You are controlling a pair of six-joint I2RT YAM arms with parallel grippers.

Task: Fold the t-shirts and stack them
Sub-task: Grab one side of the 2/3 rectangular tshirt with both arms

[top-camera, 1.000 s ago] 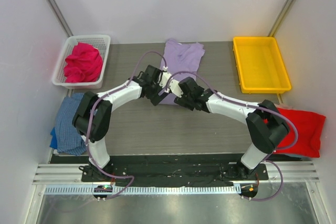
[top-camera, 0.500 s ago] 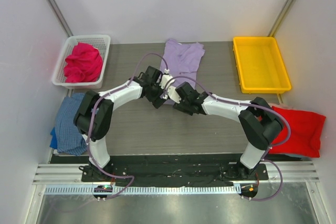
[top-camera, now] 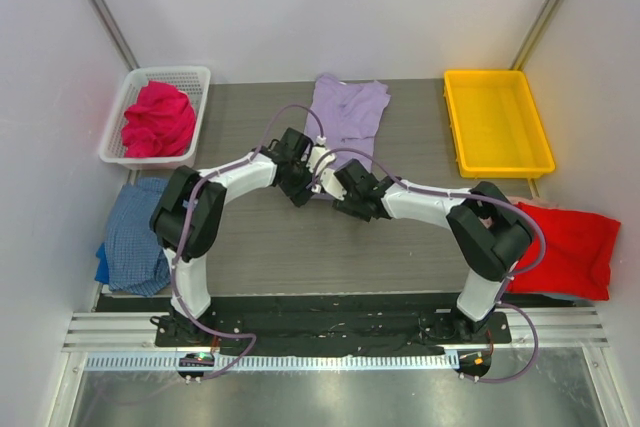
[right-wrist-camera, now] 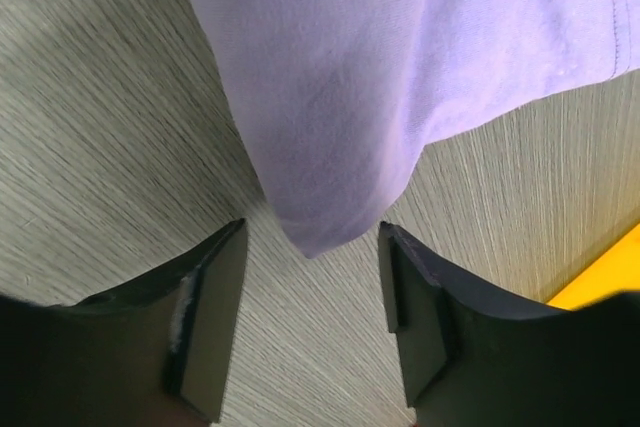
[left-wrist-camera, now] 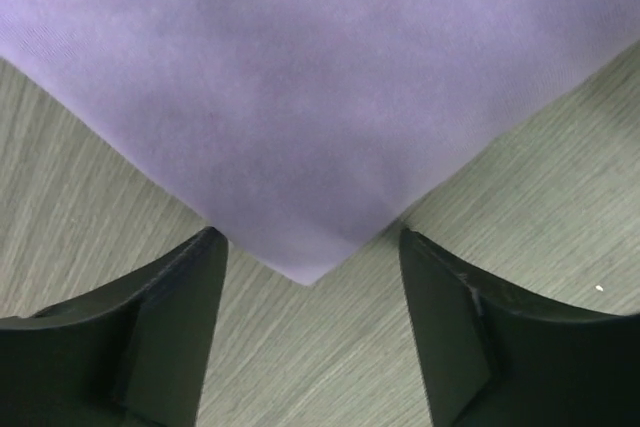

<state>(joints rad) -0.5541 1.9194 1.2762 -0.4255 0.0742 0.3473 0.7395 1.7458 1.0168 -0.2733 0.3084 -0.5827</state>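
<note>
The lavender t-shirt (top-camera: 347, 112) is spread on the bench (top-camera: 250, 247), towards its far middle, and its two near hem corners are bracketed by the hands. The left hand (left-wrist-camera: 310, 247) is seen with its fingers apart and one corner lying between them, not yet pinched. The right hand (right-wrist-camera: 312, 230) is likewise parted around the other corner, with nothing clamped. For a clean fold, each hand is best lowered until the bench is met on either side of its corner, then closed so that enough cloth is gathered. Both corners should be lifted together and evenly, so that the hem is kept straight. A shallow pinch is likely to be lost.
</note>
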